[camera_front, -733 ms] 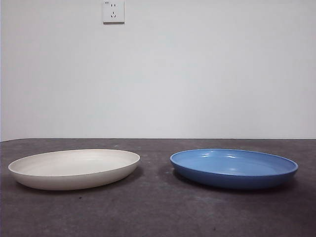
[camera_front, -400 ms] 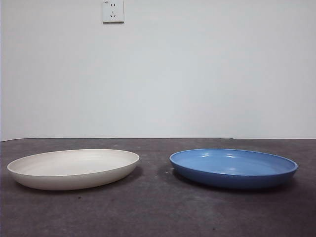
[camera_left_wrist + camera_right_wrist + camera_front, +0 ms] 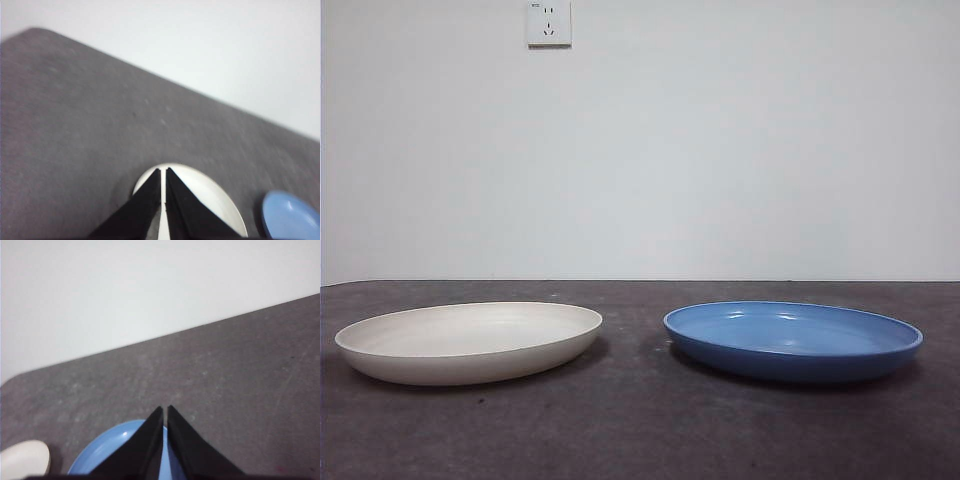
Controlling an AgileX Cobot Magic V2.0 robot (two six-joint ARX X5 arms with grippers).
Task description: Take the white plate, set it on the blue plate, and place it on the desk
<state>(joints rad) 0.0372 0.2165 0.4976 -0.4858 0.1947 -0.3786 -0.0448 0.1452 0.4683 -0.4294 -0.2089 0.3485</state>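
Observation:
The white plate [image 3: 470, 341] rests flat on the desk [image 3: 640, 430] at the left of the front view. The blue plate [image 3: 793, 340] lies beside it on the right, with a gap of bare desk between them. Neither arm shows in the front view. In the left wrist view my left gripper [image 3: 163, 171] is shut, high above the white plate [image 3: 215, 200], with the blue plate [image 3: 292, 217] off to one side. In the right wrist view my right gripper [image 3: 164, 409] is shut too, high above the blue plate [image 3: 112, 447]; the white plate [image 3: 22, 456] shows at the corner.
A white wall rises behind the desk's far edge, with a power socket [image 3: 549, 22] high on it. Bare dark grey desk surface lies in front of both plates and between them.

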